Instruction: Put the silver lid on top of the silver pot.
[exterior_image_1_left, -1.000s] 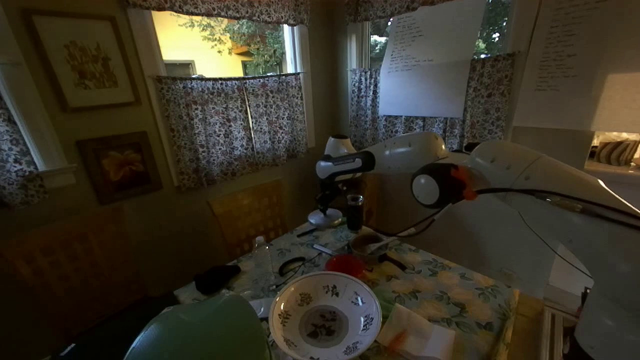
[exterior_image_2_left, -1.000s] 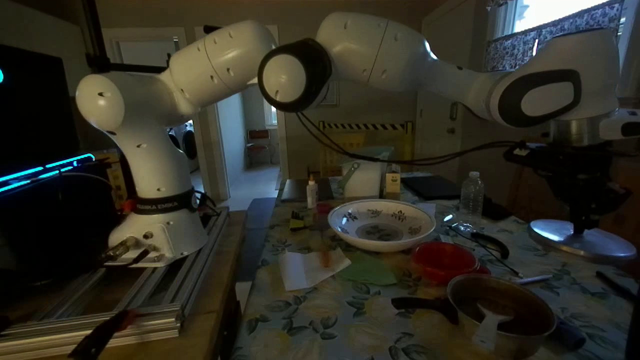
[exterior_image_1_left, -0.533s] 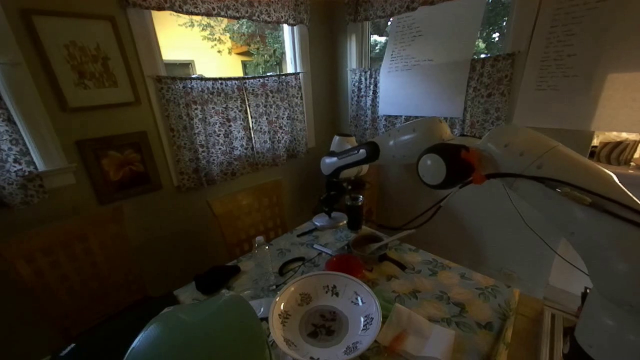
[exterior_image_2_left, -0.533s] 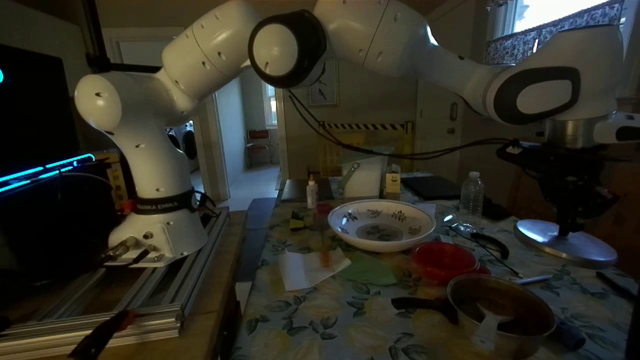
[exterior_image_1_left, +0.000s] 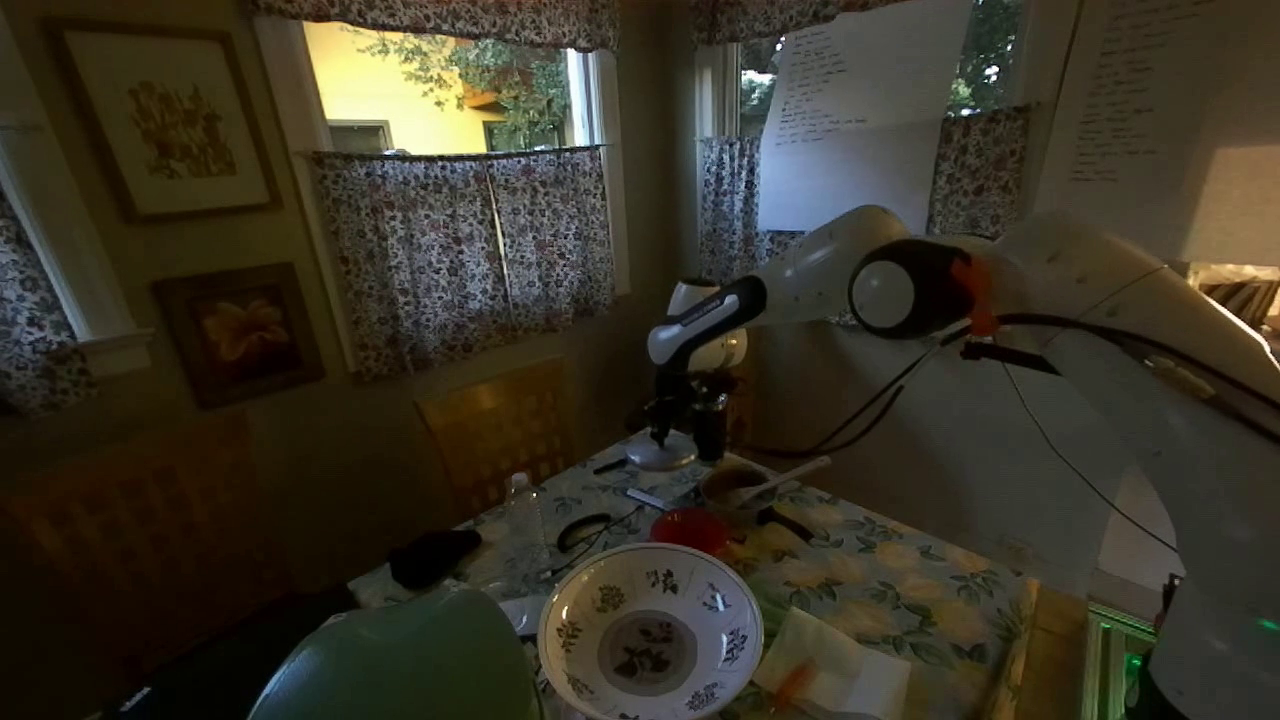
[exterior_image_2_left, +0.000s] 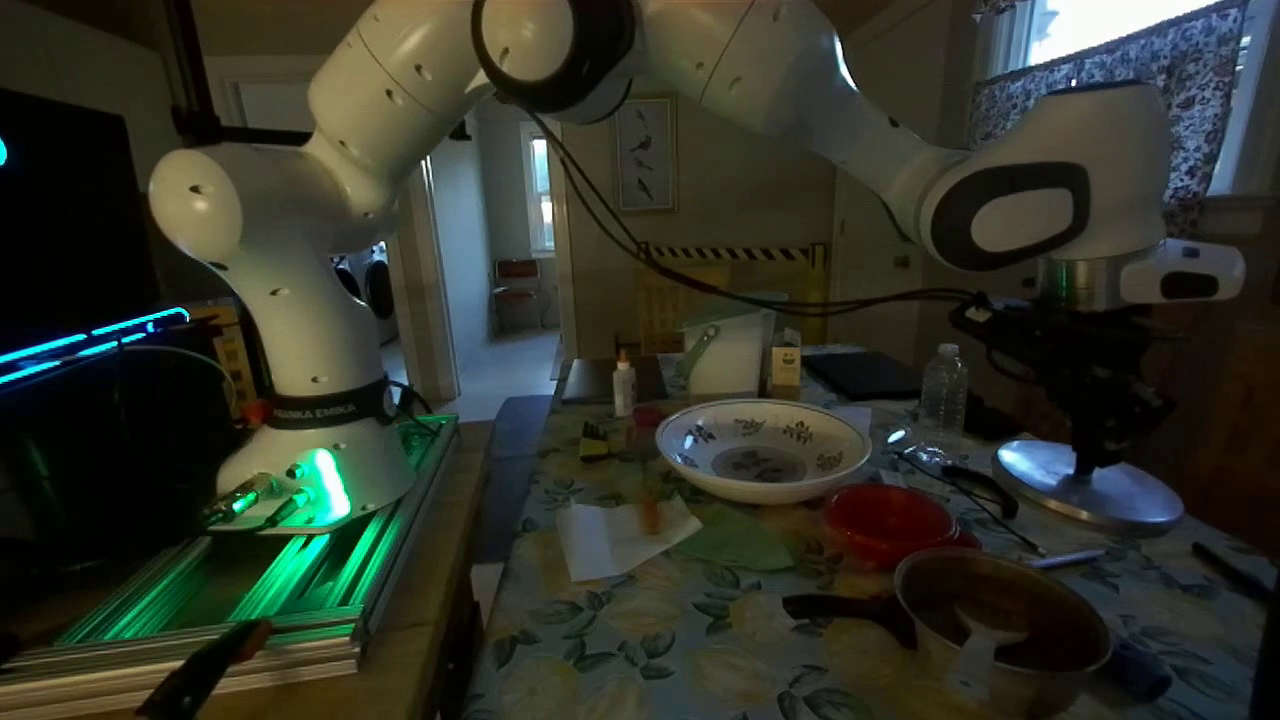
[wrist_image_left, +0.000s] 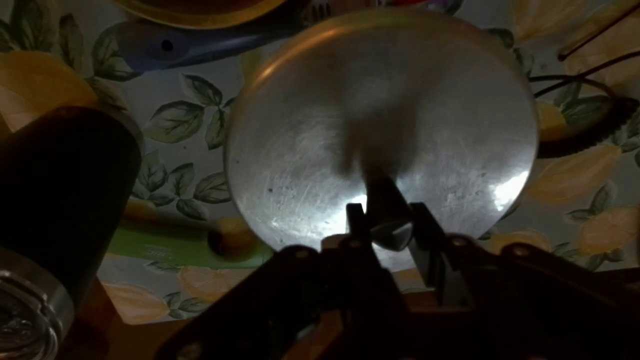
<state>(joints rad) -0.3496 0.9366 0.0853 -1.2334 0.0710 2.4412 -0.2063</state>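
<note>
The silver lid (exterior_image_2_left: 1085, 490) is round and shiny with a black knob on top. It also shows in an exterior view (exterior_image_1_left: 660, 455) and fills the middle of the wrist view (wrist_image_left: 300, 145). My gripper (wrist_image_left: 385, 215) is shut on the knob, one finger on each side. It holds the lid a little tilted above the table's far part. The silver pot (exterior_image_2_left: 1050, 680) stands on the table with a black handle and a brown inside. It also shows in an exterior view (exterior_image_1_left: 712, 497), and its rim (wrist_image_left: 210, 22) shows at the wrist view's top edge. The lid is beside the pot, apart from it.
A white spoon (exterior_image_1_left: 800, 475) leans in the pot, its handle sticking up past the rim. A dark tumbler (wrist_image_left: 70, 190) stands close beside the lid. A red bowl (exterior_image_2_left: 890, 525), a large patterned bowl (exterior_image_2_left: 765, 490), a clear bottle (exterior_image_2_left: 943, 395) and a cable lie nearby.
The arm has carried the lid nearer the pot, leftward in one exterior view and slightly down in another. The elbow has risen. A green light now shows at the robot's base.
</note>
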